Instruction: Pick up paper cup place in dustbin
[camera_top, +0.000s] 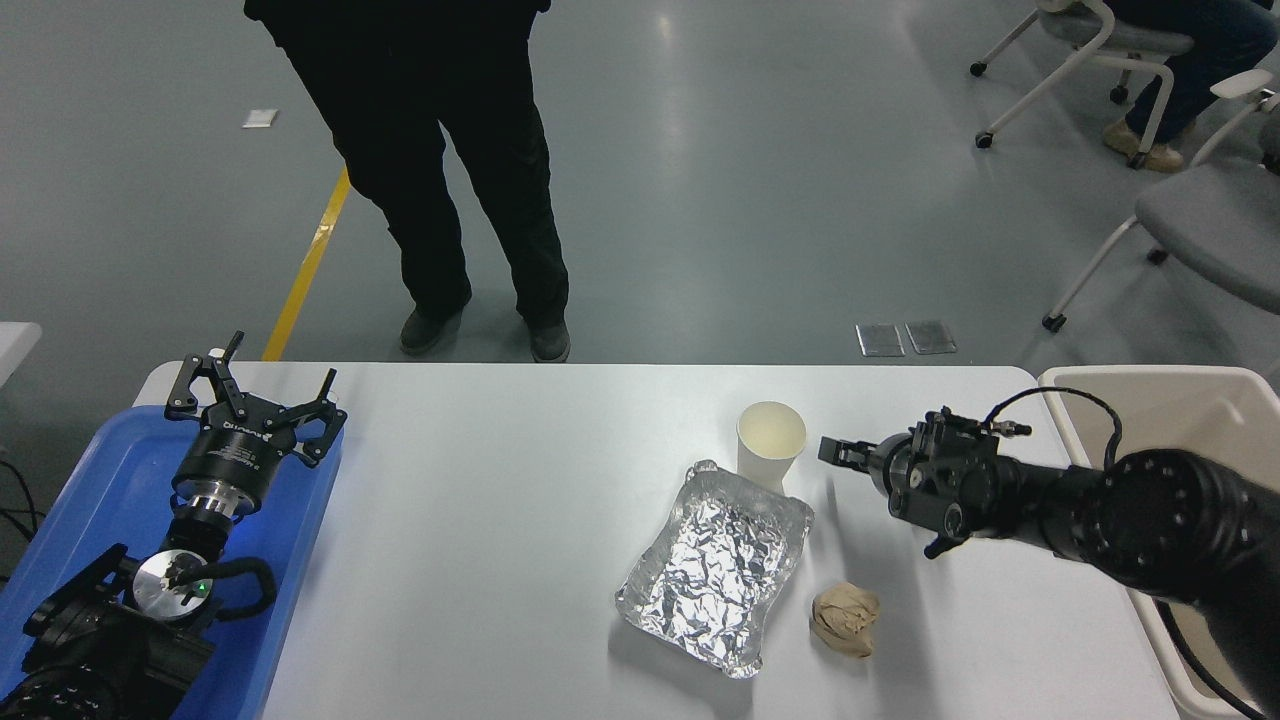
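The white paper cup stands upright on the white table, touching the far end of a crumpled foil tray. My right gripper points left at the cup's right side, a small gap away and about level with the cup's body; nothing is in it. Its opening is seen edge-on and does not show. The cream dustbin stands at the table's right end, partly hidden behind my right arm. My left gripper is parked open over a blue tray.
A tan crumpled paper wad lies in front of the cup, right of the foil tray. The blue tray is at the left edge. A person in black stands at the far side. Chairs are at the upper right.
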